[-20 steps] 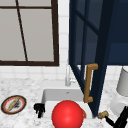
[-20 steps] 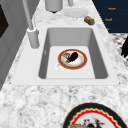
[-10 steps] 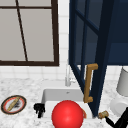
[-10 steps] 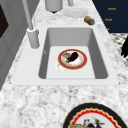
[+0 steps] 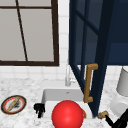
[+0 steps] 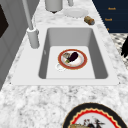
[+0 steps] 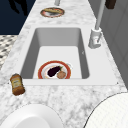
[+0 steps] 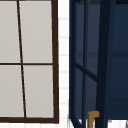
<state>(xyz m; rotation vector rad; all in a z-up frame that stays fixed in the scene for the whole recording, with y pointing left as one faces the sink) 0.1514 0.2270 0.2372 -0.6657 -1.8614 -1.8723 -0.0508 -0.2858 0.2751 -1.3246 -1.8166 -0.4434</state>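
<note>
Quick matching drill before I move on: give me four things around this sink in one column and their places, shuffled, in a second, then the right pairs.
Things:
1. plate with the eggplant
2. brown bottle
3. faucet
4. right robot hand

Places:
A. lying on the counter beside the sink
B. standing at the sink's back edge
C. in the air near the brown bottle
D. on the sink's floor

Pairs: 1-D, 2-A, 3-B, 4-C
</note>
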